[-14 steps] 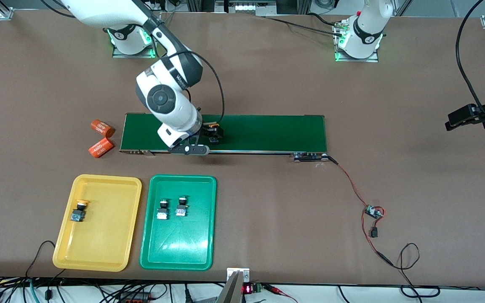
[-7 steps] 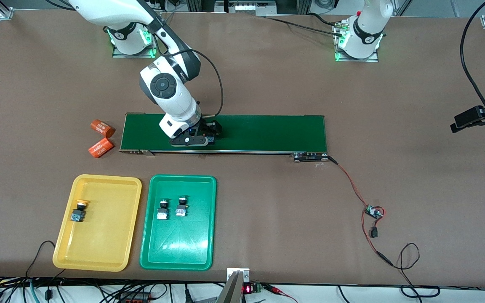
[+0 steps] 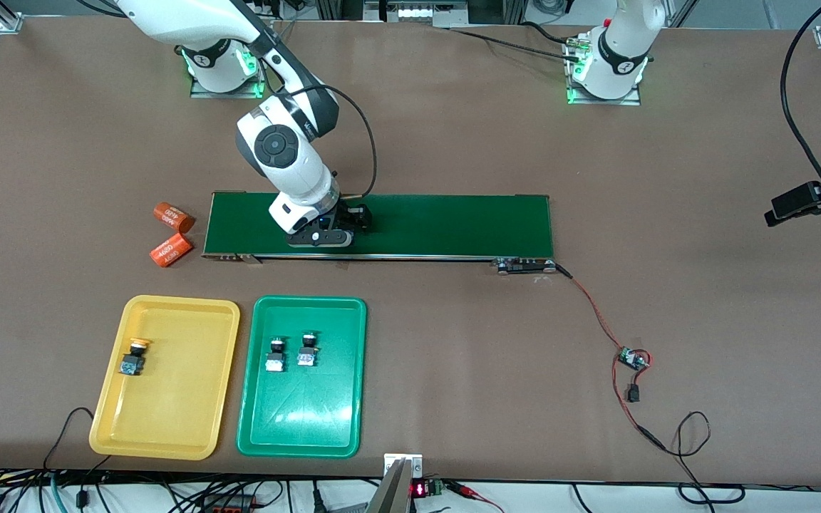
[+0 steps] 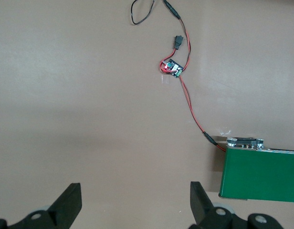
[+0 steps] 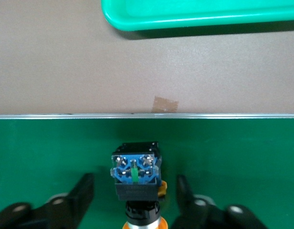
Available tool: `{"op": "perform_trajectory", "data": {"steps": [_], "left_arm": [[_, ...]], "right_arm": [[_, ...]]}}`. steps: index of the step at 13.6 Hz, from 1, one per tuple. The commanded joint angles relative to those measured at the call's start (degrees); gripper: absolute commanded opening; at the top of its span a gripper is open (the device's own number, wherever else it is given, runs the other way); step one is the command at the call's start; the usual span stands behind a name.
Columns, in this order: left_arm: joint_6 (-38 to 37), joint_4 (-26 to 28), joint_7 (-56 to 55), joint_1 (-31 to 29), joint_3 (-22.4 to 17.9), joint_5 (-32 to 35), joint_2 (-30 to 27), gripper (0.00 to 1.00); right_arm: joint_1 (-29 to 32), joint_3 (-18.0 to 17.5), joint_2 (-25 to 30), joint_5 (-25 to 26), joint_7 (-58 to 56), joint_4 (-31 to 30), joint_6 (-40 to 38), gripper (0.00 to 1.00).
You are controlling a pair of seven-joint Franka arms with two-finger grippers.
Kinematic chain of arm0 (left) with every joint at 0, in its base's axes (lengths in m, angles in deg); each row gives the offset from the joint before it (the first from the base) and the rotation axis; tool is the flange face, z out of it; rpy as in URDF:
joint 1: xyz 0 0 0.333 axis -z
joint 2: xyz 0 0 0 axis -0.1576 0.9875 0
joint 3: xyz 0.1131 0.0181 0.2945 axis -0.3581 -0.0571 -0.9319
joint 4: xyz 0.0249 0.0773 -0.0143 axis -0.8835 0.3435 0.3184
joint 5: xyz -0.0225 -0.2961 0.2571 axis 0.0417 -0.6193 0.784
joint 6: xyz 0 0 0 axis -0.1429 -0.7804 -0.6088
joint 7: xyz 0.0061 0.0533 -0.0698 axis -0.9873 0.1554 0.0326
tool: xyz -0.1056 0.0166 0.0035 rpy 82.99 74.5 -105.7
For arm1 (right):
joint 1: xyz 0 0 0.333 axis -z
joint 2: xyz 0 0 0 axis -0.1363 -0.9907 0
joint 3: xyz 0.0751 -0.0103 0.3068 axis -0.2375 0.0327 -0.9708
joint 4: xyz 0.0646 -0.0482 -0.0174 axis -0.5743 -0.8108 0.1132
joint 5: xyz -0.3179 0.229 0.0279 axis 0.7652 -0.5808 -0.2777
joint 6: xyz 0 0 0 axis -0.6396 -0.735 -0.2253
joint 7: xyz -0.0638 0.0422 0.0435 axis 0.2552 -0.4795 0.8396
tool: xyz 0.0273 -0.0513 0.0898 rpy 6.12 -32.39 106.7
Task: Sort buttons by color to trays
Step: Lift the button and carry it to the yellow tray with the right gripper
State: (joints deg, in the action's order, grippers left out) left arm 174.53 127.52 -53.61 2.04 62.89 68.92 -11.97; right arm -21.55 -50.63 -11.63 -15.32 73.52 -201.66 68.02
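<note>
Brown tabletop [image 3: 453, 142] with long dark-green conveyor belt [image 3: 453, 224]; right gripper [image 5: 135, 195] low over it, fingers apart astride a yellow-capped black push-button [image 5: 135, 179] lying on the belt, shown by its wrist view alone — hidden from the front; left gripper [image 4: 135, 205] spread wide, waiting over bare table; yellow tray [image 3: 168, 427] with one button [image 3: 132, 360], green tray [image 3: 296, 427] with two.

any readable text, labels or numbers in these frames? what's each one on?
"4680": white print on the two orange cylinders, beside the conveyor belt at the right arm's end.
Smaller print beside it on the cylinders: too small to read.
Grey lettering on the right arm's wrist link: too blurred to read.
Red display at the table edge nearest the front camera: characters not legible.
Buttons, trays, belt: no text visible.
</note>
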Motion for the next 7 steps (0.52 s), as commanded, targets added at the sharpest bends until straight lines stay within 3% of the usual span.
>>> {"op": "perform_trajectory", "data": {"steps": [1,4,7], "left_arm": [[0.63,0.54,1.13,-0.45,0.01,-1.44,-0.41,1.00],[0.63,0.54,1.13,-0.45,0.01,-1.44,-0.41,1.00],[0.63,0.54,1.13,-0.45,0.01,-1.44,-0.41,1.00]], "right_arm": [[0.44,-0.04,0.71,2.19,1.23,-1.38,0.48,0.51],[0.97,0.31,0.54,2.37,0.53,-1.11,0.40,0.24],[2.38,0.92,1.15,2.63,-0.09,3.43,-5.46,0.21]]}}
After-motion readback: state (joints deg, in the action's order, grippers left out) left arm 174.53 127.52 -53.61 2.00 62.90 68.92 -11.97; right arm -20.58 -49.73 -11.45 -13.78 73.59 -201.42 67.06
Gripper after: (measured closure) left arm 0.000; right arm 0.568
